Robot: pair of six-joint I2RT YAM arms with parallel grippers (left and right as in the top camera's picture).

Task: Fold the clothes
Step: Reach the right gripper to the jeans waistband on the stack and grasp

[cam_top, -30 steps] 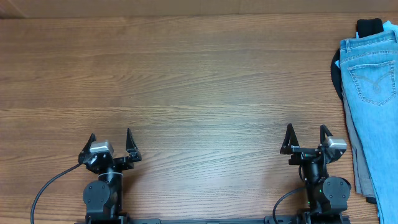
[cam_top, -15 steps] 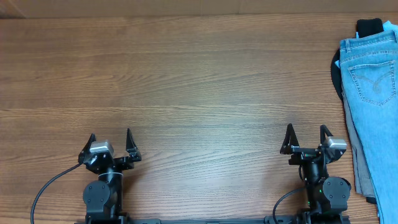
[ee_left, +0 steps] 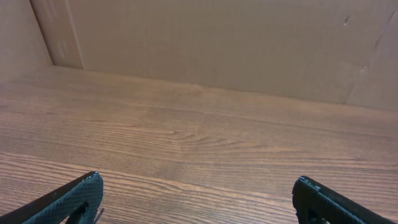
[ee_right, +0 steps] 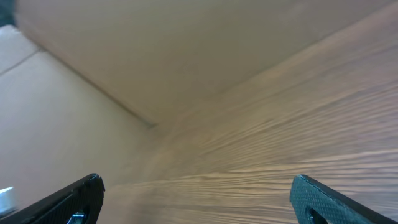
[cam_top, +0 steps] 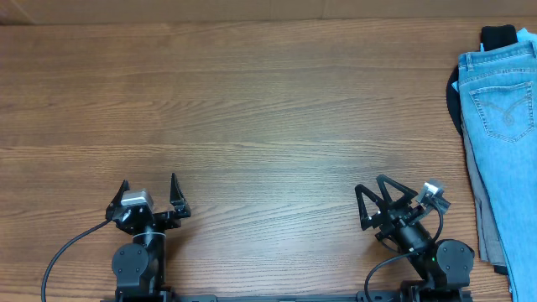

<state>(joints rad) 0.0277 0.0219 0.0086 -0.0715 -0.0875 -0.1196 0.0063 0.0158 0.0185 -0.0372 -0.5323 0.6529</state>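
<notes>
The light blue denim jeans (cam_top: 506,126) lie at the table's right edge in the overhead view, one stitched back pocket (cam_top: 506,111) up; part runs out of frame. My left gripper (cam_top: 149,190) is open and empty near the front left; its fingertips frame bare wood in the left wrist view (ee_left: 198,186). My right gripper (cam_top: 371,189) is open and empty at the front right, turned to the left, well left of the jeans. Its wrist view (ee_right: 196,186) shows only tilted, blurred wood and wall. The jeans show in neither wrist view.
A black garment (cam_top: 497,35) and a grey one (cam_top: 487,226) lie under the jeans at the right edge. A cardboard wall (ee_left: 205,43) stands along the table's far side. The wooden table (cam_top: 252,117) spans the view.
My right gripper has swung to the left and tilted; it pointed straight ahead before. The left arm and the jeans have not moved.
</notes>
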